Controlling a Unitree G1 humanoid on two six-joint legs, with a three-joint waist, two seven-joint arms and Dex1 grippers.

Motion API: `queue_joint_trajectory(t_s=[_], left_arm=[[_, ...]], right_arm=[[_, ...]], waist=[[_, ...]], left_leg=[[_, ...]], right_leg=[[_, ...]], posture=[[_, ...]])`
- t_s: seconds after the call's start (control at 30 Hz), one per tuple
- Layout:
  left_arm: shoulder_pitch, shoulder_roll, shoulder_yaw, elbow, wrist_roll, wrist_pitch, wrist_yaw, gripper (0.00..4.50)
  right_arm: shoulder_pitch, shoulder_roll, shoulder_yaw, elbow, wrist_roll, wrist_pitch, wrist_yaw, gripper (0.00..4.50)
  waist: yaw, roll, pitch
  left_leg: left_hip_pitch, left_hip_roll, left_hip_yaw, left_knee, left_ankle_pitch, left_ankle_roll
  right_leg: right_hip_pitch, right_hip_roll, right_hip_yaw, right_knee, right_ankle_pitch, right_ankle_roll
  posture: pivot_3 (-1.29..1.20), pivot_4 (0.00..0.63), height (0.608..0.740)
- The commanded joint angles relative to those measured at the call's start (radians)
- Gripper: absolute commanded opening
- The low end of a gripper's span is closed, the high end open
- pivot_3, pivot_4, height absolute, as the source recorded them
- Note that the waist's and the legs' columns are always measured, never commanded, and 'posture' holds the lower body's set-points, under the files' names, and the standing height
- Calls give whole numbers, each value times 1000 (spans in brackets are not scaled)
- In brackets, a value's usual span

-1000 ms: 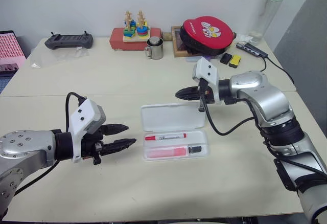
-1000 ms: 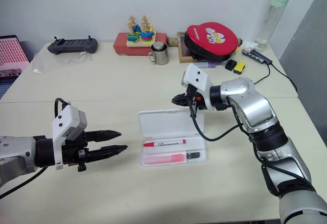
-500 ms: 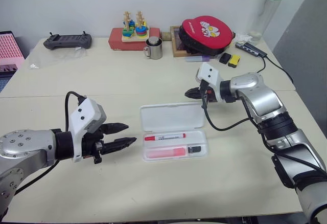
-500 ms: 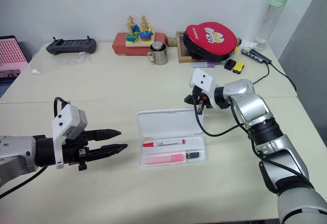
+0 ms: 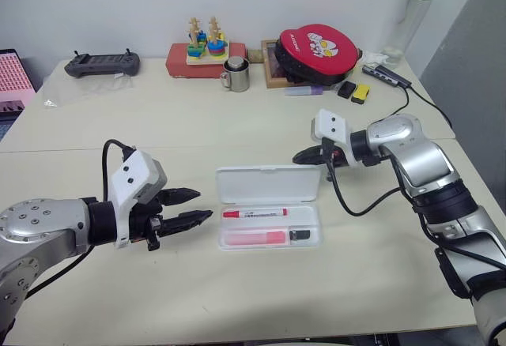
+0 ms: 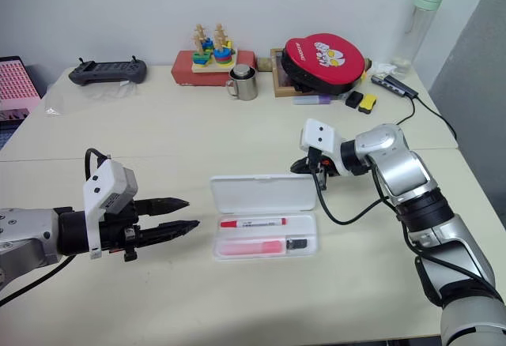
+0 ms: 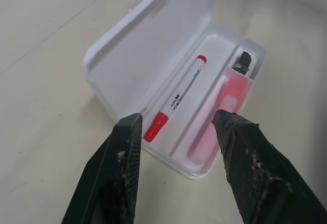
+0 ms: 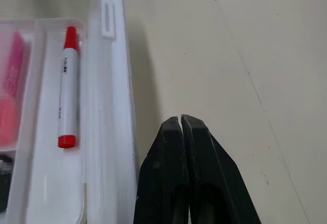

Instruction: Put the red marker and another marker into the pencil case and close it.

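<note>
On the table (image 5: 237,298) before us we see the pencil case (image 5: 269,216) lying open, the red marker (image 5: 254,212) and the pink highlighter (image 5: 253,238) inside its tray. Our left gripper (image 5: 196,206) hovers near its left end, jaws spread. Our right gripper (image 5: 300,157) hangs behind the lid, jaws pressed together, holding nothing.

print on the red marker (image 7: 178,97), too small to read
</note>
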Motion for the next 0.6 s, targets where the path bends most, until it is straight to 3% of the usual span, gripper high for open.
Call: queue_joint_trajectory(t_s=[0.03, 0.6], left_arm=[[-9, 0, 4, -10, -5, -11, 3, 2383], [-5, -10, -2, -9, -1, -14, 6, 2383]], right_arm=[[14, -13, -1, -78, 23, 25, 29, 47], [41, -38, -7, -260, 98, 114, 79, 47]], waist=[[0, 0, 0], [1, 0, 0]], left_leg=[[0, 0, 0, 0, 0, 0], [0, 0, 0, 0, 0, 0]], right_leg=[[0, 0, 0, 0, 0, 0], [0, 0, 0, 0, 0, 0]], posture=[[0, 150, 740], [0, 150, 740]])
